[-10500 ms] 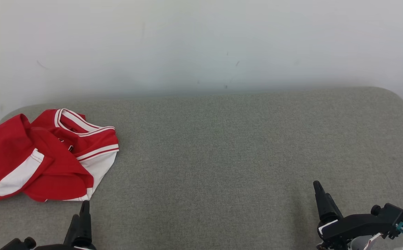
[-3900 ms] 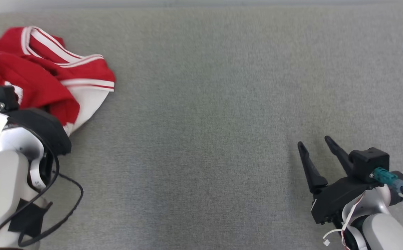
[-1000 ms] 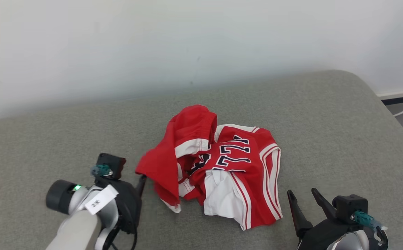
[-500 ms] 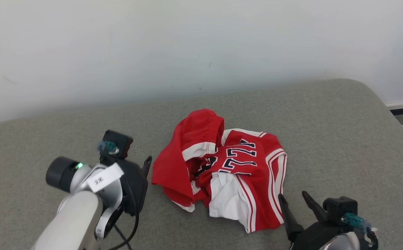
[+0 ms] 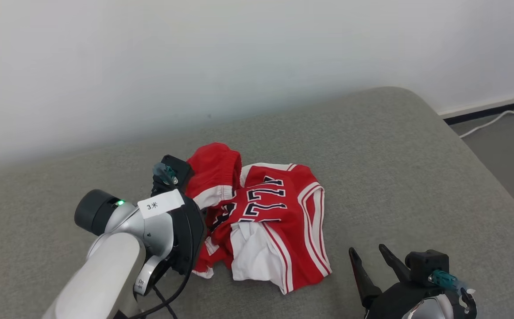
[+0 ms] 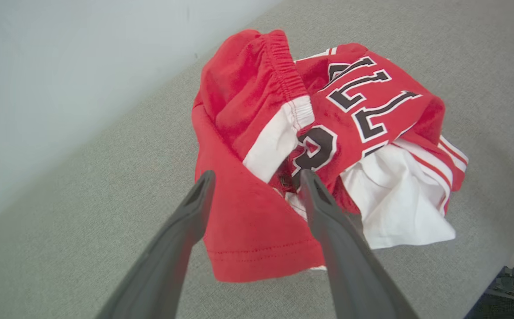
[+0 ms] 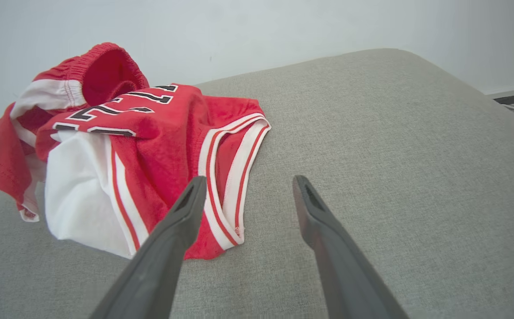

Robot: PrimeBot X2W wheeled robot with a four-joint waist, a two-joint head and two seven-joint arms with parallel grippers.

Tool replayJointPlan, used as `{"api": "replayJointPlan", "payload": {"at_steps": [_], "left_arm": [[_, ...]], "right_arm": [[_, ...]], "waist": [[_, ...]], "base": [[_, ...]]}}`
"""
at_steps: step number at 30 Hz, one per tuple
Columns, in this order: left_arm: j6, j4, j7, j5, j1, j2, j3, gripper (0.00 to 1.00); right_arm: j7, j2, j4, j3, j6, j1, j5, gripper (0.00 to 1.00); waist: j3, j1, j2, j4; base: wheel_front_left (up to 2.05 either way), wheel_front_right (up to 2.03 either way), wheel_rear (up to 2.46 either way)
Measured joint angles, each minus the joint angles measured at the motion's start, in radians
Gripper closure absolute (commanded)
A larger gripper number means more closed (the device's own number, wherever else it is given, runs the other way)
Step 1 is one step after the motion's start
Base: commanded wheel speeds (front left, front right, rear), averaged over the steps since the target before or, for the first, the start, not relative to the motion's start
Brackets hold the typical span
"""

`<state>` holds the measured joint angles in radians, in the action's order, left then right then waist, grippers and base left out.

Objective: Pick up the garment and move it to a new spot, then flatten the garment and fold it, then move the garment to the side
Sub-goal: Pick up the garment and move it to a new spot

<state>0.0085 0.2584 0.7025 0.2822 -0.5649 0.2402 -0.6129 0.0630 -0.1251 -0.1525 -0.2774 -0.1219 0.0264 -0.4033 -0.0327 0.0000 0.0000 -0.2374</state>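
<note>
The garment [image 5: 265, 212] is a crumpled red and white jersey with dark numbers, lying in a heap in the middle of the grey cushion [image 5: 394, 155]. My left wrist [image 5: 172, 221] hangs over the heap's left edge and hides its fingers in the head view. In the left wrist view my left gripper [image 6: 257, 175] stands open, its fingers straddling a red flap of the garment [image 6: 257, 230] above the cloth. My right gripper [image 5: 367, 253] is open at the lower right, a short way off the heap. In the right wrist view its left finger [image 7: 186, 208] is by the striped hem [image 7: 226, 177].
A white wall [image 5: 239, 53] runs behind the cushion. The cushion's rounded right edge drops to a grey floor [image 5: 509, 150] with a white cable [image 5: 496, 118] and a dark baseboard. Bare cushion lies to the left and right of the heap.
The head camera has shifted, so the heap sits further left in the picture. My left arm has moved in from beside the garment to over its left edge. Both grippers stay open.
</note>
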Motion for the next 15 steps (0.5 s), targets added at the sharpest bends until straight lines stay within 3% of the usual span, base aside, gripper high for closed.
{"api": "replayJointPlan", "payload": {"at_steps": [15], "left_arm": [[0.032,0.0,0.147,-0.018,-0.062,0.021,0.0,0.0]], "right_arm": [[-0.002,0.0,0.015,0.014,0.0,0.0,0.0,0.0]], "waist": [[0.083,0.0001,0.0001,-0.149]], "base": [[0.0,0.0,0.0]]}}
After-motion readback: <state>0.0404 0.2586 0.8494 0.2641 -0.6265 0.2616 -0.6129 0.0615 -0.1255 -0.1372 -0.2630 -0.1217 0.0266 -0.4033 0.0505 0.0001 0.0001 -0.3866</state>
